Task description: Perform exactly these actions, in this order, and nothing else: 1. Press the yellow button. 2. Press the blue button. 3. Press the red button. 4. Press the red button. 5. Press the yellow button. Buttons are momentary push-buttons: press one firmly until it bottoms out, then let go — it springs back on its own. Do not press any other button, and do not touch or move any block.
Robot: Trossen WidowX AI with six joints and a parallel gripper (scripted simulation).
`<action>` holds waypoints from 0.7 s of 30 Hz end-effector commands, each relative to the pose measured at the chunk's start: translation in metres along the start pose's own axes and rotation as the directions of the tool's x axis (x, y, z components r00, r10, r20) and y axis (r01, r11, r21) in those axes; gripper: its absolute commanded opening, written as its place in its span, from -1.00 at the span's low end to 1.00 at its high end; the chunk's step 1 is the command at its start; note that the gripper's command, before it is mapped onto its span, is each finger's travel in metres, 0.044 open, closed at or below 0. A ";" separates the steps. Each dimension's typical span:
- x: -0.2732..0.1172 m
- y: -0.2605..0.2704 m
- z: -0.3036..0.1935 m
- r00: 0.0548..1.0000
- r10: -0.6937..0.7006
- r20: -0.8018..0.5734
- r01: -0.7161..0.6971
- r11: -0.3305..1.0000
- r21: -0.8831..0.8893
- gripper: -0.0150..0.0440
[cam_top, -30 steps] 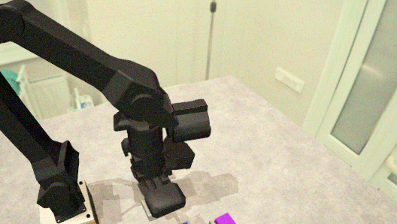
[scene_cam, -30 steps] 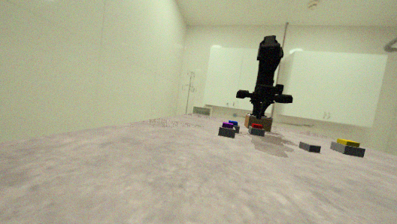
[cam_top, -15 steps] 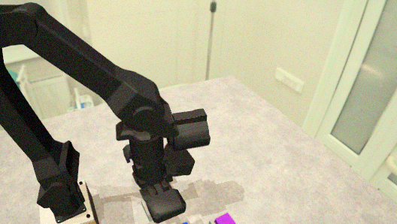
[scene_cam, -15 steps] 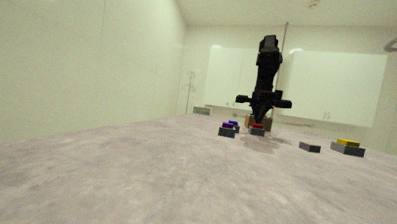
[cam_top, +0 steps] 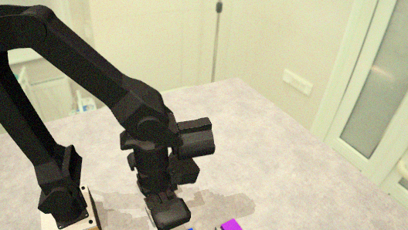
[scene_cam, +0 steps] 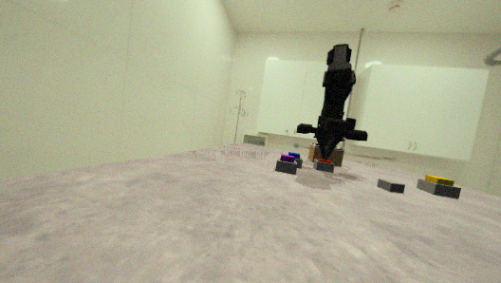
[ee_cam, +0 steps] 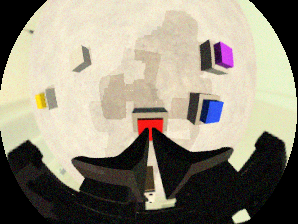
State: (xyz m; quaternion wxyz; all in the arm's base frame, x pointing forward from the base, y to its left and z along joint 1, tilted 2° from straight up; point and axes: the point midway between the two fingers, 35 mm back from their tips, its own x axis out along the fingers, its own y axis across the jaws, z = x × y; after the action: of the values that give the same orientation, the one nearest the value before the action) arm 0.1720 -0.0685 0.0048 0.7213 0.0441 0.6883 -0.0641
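My gripper [scene_cam: 325, 158] [ee_cam: 150, 130] is shut and empty, pointing down. Its fingertips are at the red button [scene_cam: 321, 160] [ee_cam: 145, 123] and look to touch its cap, which shows as a thin red strip above its grey housing in the exterior view. In the top view the gripper hides the red button. The blue button [scene_cam: 294, 155] [ee_cam: 212, 111] stands to the right of the fingers in the wrist view. The yellow button [scene_cam: 439, 179] [ee_cam: 40, 101] is far to the left in the wrist view, well away from the gripper.
A purple button [cam_top: 231, 224] [scene_cam: 287, 157] [ee_cam: 224, 55] stands near the blue one. A low grey block [scene_cam: 391, 185] [ee_cam: 81, 58] lies between the red and yellow buttons in the exterior view. The arm's base is behind the red button there.
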 end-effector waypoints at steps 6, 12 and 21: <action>0.001 0.000 -0.001 1.000 -0.003 -0.003 0.003 1.000 0.001 -0.42; -0.034 0.000 0.000 1.000 -0.003 -0.003 0.003 1.000 0.001 -0.42; -0.088 0.000 0.001 1.000 -0.003 -0.002 0.003 1.000 0.001 -0.42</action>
State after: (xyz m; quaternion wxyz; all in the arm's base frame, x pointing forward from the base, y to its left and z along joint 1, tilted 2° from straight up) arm 0.1668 -0.0656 0.0589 0.7116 0.0460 0.6985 -0.0600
